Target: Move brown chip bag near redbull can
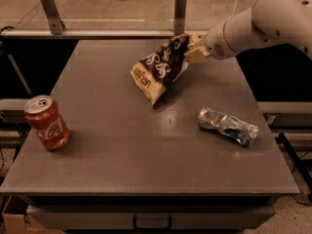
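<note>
The brown chip bag [161, 67] hangs tilted over the back middle of the grey table [117, 155], its cream lower end just at the surface. My gripper [191, 52] is shut on the bag's upper right end, with the white arm reaching in from the upper right. The redbull can [227, 126], crushed and silver with blue patches, lies on its side at the right of the table, in front of and to the right of the bag, a short gap away.
A red Coca-Cola can [47, 122] stands near the table's left edge. Two metal posts [180, 6] rise behind the table's far edge. A drawer handle [152, 223] shows under the front edge.
</note>
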Tool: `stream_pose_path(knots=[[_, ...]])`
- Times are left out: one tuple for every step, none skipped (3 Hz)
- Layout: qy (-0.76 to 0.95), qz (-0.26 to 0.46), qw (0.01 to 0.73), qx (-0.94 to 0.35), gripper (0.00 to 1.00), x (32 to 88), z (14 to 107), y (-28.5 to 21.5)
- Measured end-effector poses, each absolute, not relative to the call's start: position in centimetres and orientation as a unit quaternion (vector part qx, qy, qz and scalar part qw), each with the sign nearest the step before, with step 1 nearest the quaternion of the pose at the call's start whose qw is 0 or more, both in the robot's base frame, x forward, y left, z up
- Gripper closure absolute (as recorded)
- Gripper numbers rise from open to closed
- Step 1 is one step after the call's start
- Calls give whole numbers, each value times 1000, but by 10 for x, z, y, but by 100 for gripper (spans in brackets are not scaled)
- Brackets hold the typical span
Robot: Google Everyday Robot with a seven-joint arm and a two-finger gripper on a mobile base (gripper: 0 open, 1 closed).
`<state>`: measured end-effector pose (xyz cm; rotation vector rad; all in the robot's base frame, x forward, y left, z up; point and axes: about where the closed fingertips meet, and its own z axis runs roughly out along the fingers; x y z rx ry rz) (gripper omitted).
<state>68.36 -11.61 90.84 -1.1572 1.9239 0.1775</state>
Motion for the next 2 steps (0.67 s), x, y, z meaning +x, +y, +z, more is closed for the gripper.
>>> stream_pose_path(knots=[[785,65,417,-453,100,668,902,-129],[800,59,406,-438,100,652,894,-143]])
